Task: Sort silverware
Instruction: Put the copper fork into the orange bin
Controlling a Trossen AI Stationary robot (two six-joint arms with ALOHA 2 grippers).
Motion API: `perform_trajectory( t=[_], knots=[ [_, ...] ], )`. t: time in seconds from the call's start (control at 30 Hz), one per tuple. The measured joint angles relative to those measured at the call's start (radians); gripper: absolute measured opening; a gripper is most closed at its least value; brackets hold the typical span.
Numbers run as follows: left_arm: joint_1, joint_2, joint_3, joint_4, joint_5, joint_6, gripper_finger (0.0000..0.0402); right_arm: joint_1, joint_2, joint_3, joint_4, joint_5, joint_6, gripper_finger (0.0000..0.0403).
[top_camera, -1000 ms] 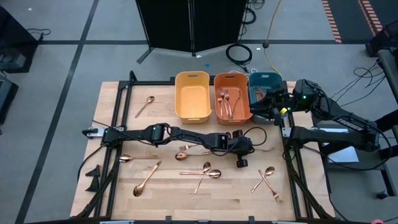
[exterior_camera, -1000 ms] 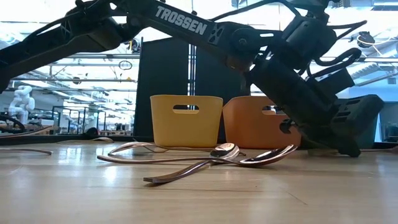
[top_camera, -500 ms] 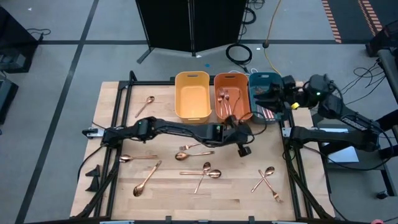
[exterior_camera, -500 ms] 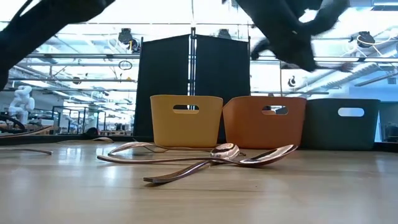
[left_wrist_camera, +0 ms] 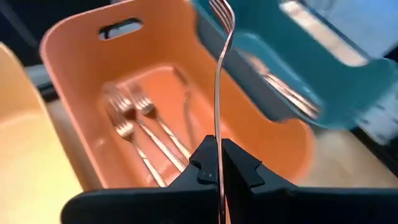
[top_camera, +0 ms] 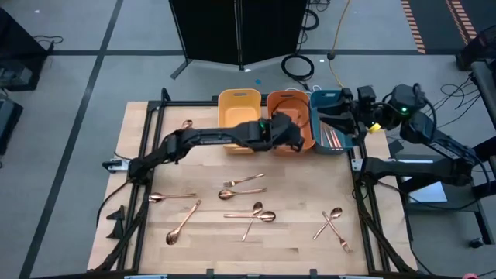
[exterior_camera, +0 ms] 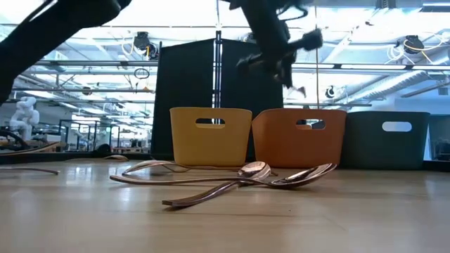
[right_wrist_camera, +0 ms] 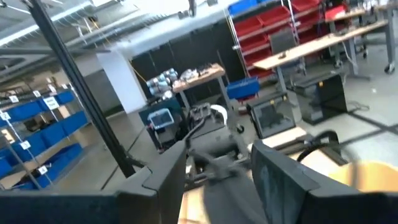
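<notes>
left gripper clamps a fork above the orange bin; next: release among forks there. right gripper part open, empty.

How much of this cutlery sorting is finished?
Partly. Several forks already lie in the orange bin, and some pieces are in the teal bin. The left gripper holds another fork above the orange bin. About ten pieces remain on the table.

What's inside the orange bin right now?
In the orange bin, the left wrist view shows several copper forks lying on its floor. The left end effector, shut on another fork, covers part of the near end, so an exact count isn't possible.
</notes>
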Motion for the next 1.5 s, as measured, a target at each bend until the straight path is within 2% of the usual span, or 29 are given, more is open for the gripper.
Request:
perform_trajectory(
  t=[0.2,0.43,0.83,0.93,1.07,1.17,1.3,1.4,1.5],
  knots=[
    [0.054,0.016,-0.003,-0.116,0.009,-0.081,0.0,0.0,0.012,0.0,-0.056,-0.005,0.004,0.0169],
    [0.078,0.016,-0.003,-0.109,0.005,-0.082,0.0007,0.0,0.012,0.0,-0.074,-0.005,-0.005,0.0169],
    [0.125,0.048,-0.002,0.063,0.024,-0.072,0.0105,0.0,0.012,0.0,-0.09,-0.007,-0.014,0.0169],
    [0.128,0.048,-0.002,0.058,0.043,-0.023,0.0123,0.0,0.012,0.0,-0.116,-0.008,-0.014,0.0169],
    [0.121,0.022,-0.002,0.077,0.096,0.143,0.0127,0.0,0.013,0.0,-0.144,-0.008,-0.014,0.0169],
    [0.088,-0.015,0.002,0.069,0.201,0.27,0.0127,0.0,0.011,0.0,-0.158,-0.009,-0.021,0.0169],
    [-0.01,-0.031,0.002,0.011,0.372,0.391,0.0127,0.001,0.01,0.0,-0.205,-0.016,-0.04,0.0169],
    [-0.1,-0.031,0.001,-0.087,0.386,0.461,0.0128,0.004,0.01,0.0,-0.256,-0.024,-0.04,0.0169],
    [-0.197,-0.034,0.001,-0.196,0.348,0.476,0.0128,0.017,0.011,0.0,-0.306,-0.054,-0.056,0.0169]
  ],
)
